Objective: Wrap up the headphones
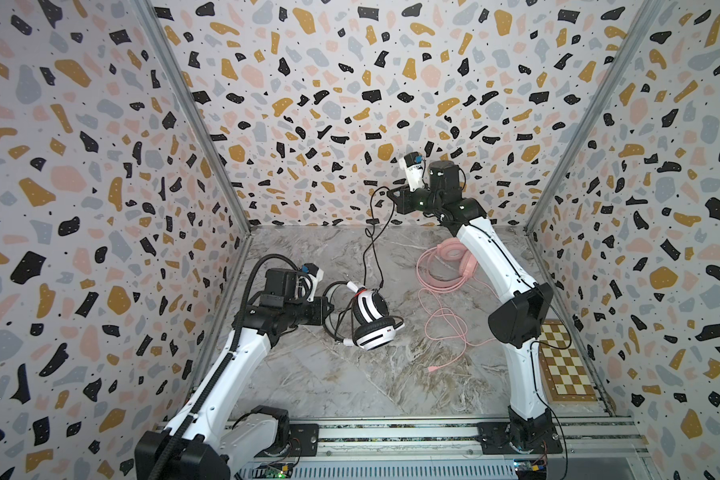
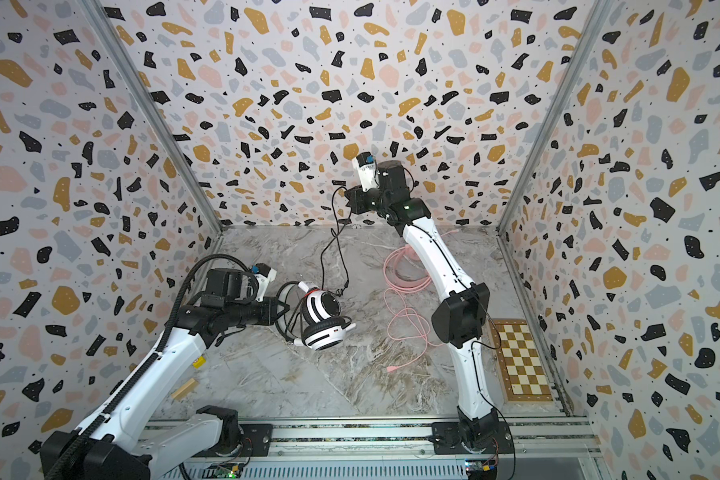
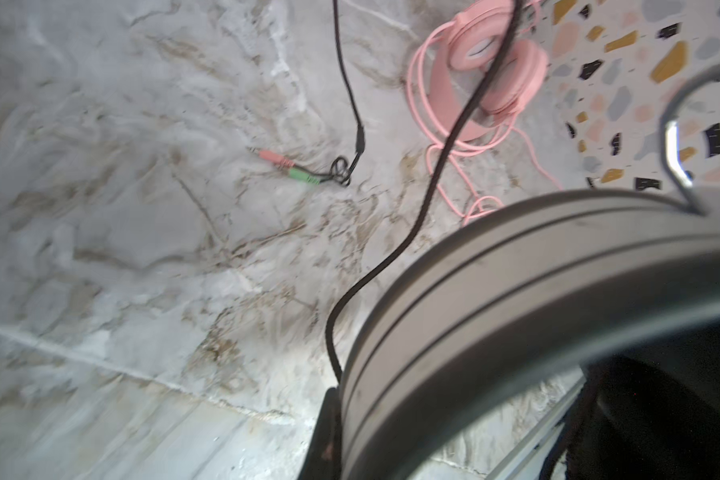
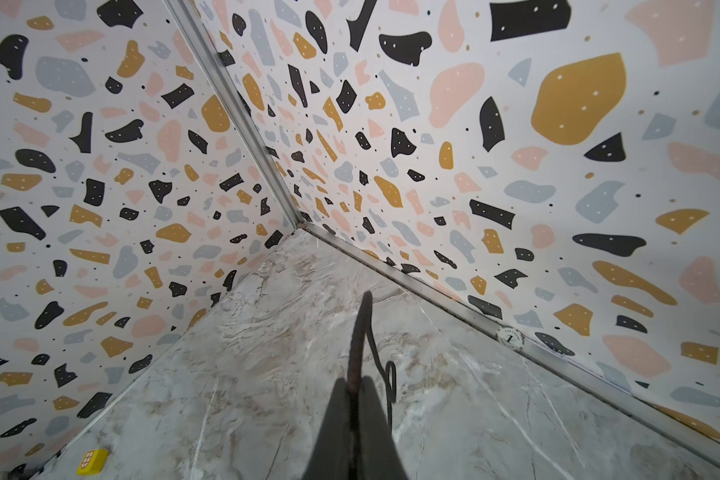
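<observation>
Your right claw (image 4: 355, 386) pinches the cable (image 1: 364, 257), left claw (image 1: 328, 311) clamps the headset (image 1: 371, 313); overpulling may yank the thin cable free.

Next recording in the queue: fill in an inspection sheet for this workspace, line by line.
Surface: marble-look tabletop, veined grey and brown.
Job's things: white headphones left of centre, gripped by the band; pink headphones at the back, partly behind the right arm.
Clutter: chessboard at the right edge; wooden block; small yellow block.
Grippers: left gripper shut on the white headphones; right gripper raised, shut on the black cable.
Cables: black cable hangs from the right gripper down to the white headphones; pink cable partly coiled, the rest loose on the surface.
Surroundings: terrazzo-patterned walls; metal rail in front.
</observation>
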Action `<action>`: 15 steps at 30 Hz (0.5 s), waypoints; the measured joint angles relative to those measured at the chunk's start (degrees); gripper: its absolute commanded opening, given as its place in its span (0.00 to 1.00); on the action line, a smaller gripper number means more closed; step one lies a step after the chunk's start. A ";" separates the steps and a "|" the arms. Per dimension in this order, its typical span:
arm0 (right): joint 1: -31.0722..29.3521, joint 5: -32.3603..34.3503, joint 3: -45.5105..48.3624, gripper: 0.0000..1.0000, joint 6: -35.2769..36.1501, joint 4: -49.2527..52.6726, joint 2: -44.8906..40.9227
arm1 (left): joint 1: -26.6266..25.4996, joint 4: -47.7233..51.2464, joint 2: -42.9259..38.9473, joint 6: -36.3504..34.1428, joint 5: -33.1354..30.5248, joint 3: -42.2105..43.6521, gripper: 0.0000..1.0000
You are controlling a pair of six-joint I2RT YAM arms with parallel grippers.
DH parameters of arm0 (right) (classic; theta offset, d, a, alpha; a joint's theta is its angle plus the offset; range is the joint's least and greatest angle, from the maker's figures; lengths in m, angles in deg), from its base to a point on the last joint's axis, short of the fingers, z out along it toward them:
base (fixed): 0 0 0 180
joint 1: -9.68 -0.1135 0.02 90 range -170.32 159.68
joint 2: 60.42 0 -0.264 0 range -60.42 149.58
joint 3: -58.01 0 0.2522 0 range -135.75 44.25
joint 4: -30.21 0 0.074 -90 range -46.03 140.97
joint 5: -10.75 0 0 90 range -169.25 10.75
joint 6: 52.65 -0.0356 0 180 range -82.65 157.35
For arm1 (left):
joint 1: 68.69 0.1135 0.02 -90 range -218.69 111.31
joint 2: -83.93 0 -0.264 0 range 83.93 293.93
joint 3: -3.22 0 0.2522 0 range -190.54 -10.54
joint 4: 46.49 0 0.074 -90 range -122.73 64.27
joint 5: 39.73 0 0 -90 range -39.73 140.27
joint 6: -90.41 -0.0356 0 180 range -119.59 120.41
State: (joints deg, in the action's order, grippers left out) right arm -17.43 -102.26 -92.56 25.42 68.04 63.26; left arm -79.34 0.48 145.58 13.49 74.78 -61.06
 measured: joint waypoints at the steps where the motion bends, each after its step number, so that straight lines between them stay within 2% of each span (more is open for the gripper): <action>1: 0.00 -0.07 1.31 0.00 -0.02 0.04 -1.25 | -0.04 0.31 0.44 -0.04 -1.49 0.09 0.00; 9: 0.17 -0.26 12.28 0.00 0.98 -0.50 -14.49 | -0.13 0.31 0.96 1.22 -8.04 0.17 0.00; 15: 1.75 -1.60 29.86 0.00 1.09 -4.15 -27.78 | -0.15 -2.97 -1.53 4.46 -9.64 0.11 0.00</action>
State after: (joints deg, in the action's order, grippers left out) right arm -15.68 -103.85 -62.71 26.52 63.89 35.48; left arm -79.50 -2.49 144.05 17.95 65.14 -60.95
